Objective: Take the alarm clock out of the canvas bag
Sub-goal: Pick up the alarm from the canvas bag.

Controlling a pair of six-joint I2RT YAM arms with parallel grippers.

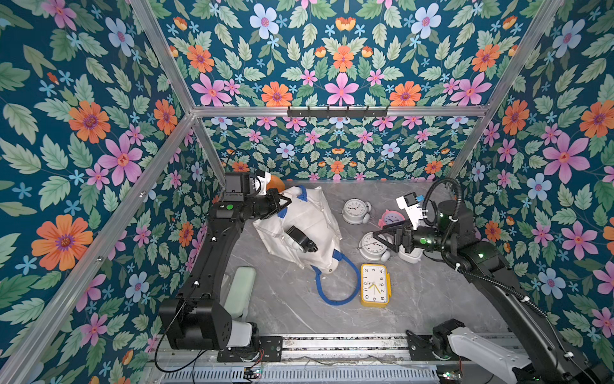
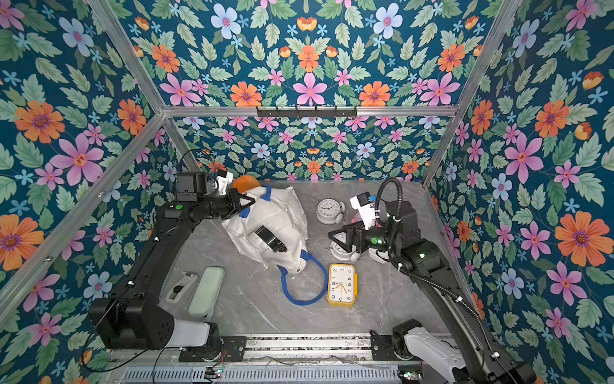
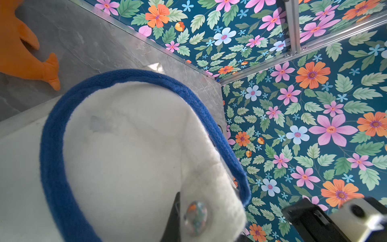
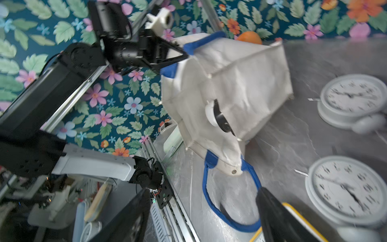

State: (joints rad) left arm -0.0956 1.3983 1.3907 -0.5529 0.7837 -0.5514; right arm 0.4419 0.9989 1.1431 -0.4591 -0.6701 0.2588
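Status: canvas bag (image 1: 307,216) held up by one blue handle (image 1: 282,213), far-left of worktop (image 1: 415,299).
Left tool (image 1: 286,202) pinching that handle; right tool (image 1: 382,237) spread, high above the worktop, apart from the bag. Black-and-white item (image 1: 300,240) on bag's side, can't identify.

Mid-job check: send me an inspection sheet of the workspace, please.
Surface: grey marbled tabletop, no spills seen.
Job's things: canvas bag hangs by one blue handle; second handle loops on the tabletop; black-and-white object on its side, unclear what; contents hidden.
Clutter: yellow clock, rear white clock, front white clock, pink clock, orange plush, green case.
Grippers: left gripper jaws shut on the blue handle; right gripper jaws open, empty, high above the tabletop.
Cables: black corrugated hose arches over the right arm.
Surroundings: floral walls, aluminium frame, hook rail.
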